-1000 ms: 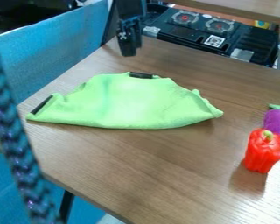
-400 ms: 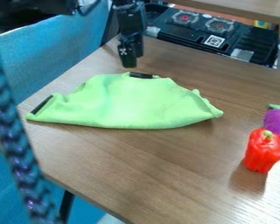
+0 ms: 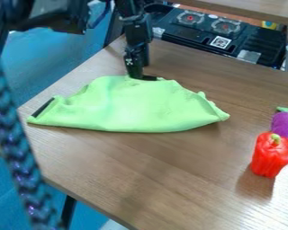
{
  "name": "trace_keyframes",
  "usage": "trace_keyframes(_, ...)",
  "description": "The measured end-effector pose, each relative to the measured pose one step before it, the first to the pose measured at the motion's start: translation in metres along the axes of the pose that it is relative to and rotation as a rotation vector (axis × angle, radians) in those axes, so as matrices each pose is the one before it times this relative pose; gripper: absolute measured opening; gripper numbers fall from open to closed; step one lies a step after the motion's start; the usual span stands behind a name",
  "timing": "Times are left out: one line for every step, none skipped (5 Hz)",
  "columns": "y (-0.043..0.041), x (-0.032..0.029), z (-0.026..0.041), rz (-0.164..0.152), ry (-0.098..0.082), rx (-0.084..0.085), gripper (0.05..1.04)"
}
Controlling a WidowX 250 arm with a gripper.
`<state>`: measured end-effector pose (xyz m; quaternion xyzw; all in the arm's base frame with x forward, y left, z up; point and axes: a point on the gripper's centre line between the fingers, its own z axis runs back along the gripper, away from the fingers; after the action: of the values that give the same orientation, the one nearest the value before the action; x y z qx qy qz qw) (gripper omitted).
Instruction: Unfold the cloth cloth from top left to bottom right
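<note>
Cloth (image 3: 134, 108) is lying folded on the wooden table (image 3: 170, 175), bright green, and the gripper (image 3: 135, 76) hangs right at its far edge, next to one black strip (image 3: 149, 78). Most of the fabric sits on the near side of the tip, honestly. The gripper's open, and it hasn't got hold of anything. Label-wise, there's a square black-and-white code (image 3: 220, 42) on the black stove (image 3: 200, 33), plus small white marks on the gripper.
</note>
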<state>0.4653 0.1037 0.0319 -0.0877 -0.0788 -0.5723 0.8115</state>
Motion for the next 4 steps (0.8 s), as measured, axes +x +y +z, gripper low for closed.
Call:
trace_keyframes(0.00261,-0.00087,-0.00554,0.0041,0.0125,-0.0039,0.963)
trace_keyframes(0.00079,-0.00210,-0.00520,0.0048,0.0110,-0.0012,0.689)
trace_keyframes(0.00177,0.00006,-0.00022,0.0045,-0.0003,0.0044,0.384)
trace_keyframes(0.00068,0.00029,-0.00015,0.0064,-0.0013,-0.0065,0.164)
